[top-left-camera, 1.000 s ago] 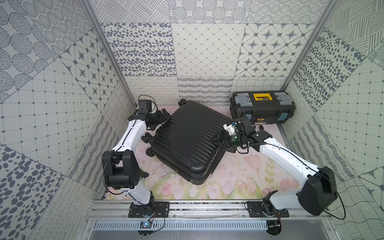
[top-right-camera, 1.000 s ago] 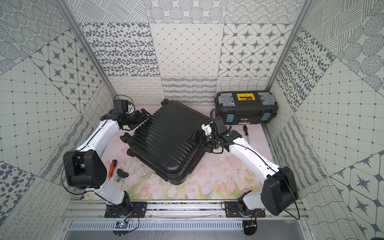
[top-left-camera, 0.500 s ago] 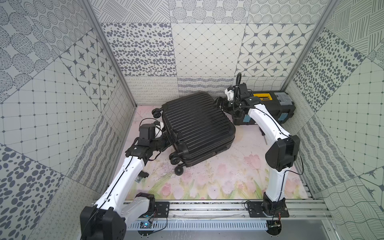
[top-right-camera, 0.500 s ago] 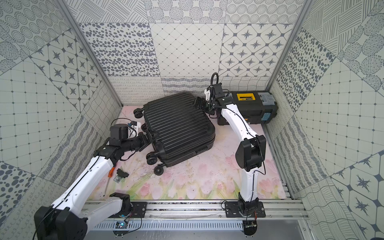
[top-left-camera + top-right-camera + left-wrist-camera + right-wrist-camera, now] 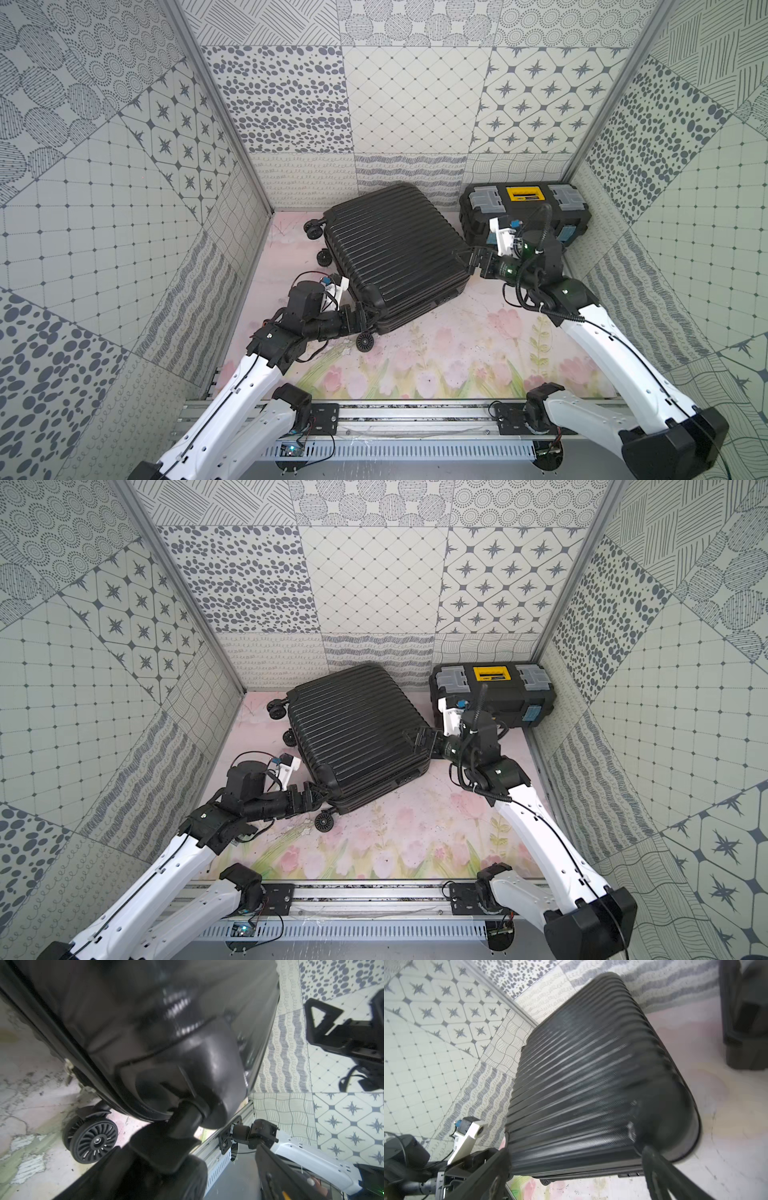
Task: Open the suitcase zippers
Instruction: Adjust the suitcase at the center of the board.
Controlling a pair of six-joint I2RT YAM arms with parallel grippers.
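On my right, a black toolbox (image 5: pixel 528 216) sits in the back corner, its yellow handle (image 5: pixel 525 194) between 2 grey lid trays (image 5: pixel 485 198). A pink floral mat (image 5: pixel 436 365) covers the floor inside patterned walls (image 5: pixel 411 99).

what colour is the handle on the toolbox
Yellow: the handle sits on top of the black toolbox, clearest in a top view.

Suitcase (image 5: pixel 395 253) left of toolbox (image 5: pixel 525 208) (possibly touching), both toward the rear.

one suitcase (image 5: pixel 395 249), one toolbox (image 5: pixel 524 193), two claws (image 5: pixel 366 318) (image 5: pixel 478 262)
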